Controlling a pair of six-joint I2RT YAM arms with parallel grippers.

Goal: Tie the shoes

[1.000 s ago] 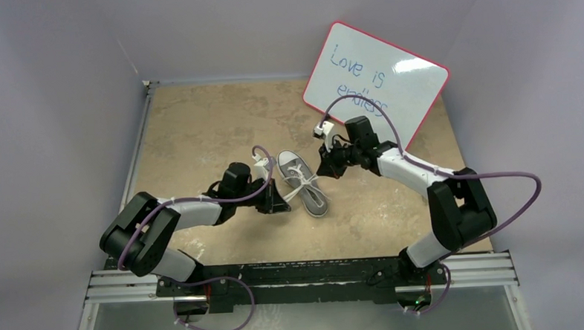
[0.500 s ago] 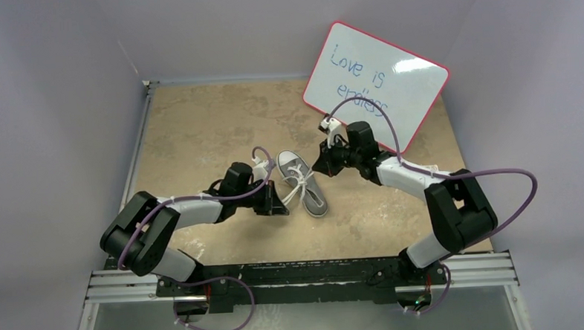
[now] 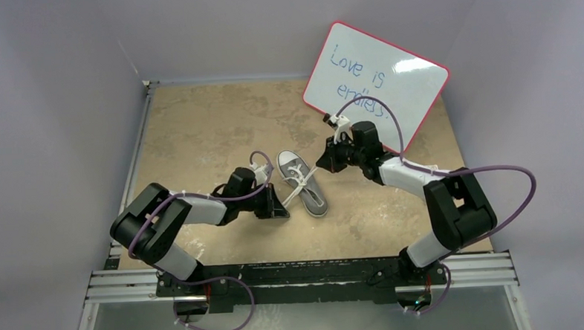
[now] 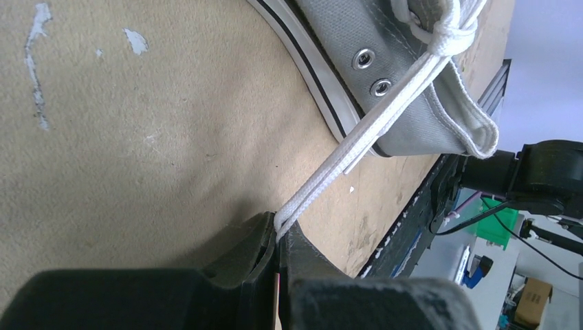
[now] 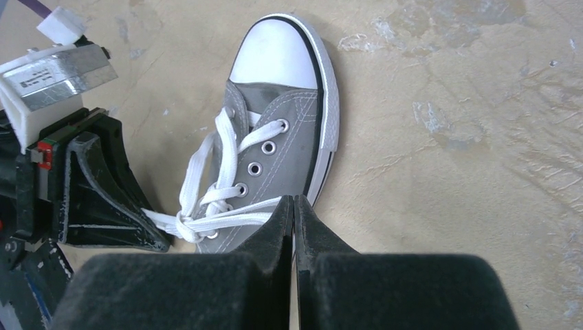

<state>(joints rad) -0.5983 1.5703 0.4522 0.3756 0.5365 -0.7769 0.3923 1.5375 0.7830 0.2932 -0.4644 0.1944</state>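
The shoe (image 3: 303,181) is a small grey canvas sneaker with a white toe cap, lying mid-table with its toe toward the far side. The white laces (image 5: 206,221) meet in a knot (image 5: 184,227) near the ankle opening. My left gripper (image 3: 280,206) sits low at the shoe's left side, shut on a doubled lace loop (image 4: 323,182) that runs taut from the knot (image 4: 447,31) down to its tips (image 4: 278,232). My right gripper (image 3: 320,167) is at the shoe's right side, shut, with two lace strands (image 5: 240,214) running straight into its tips (image 5: 294,201).
A whiteboard (image 3: 374,76) with a red rim and blue writing leans at the back right, just behind the right wrist. The tan tabletop (image 3: 198,132) is bounded by grey walls on the left, back and right. The arms' base rail (image 3: 301,276) runs along the near edge.
Both grippers stay shut on the laces. The right wrist has swung slightly toward the whiteboard and the left arm's elbow has shifted right; the lace between them lies straighter across the shoe.
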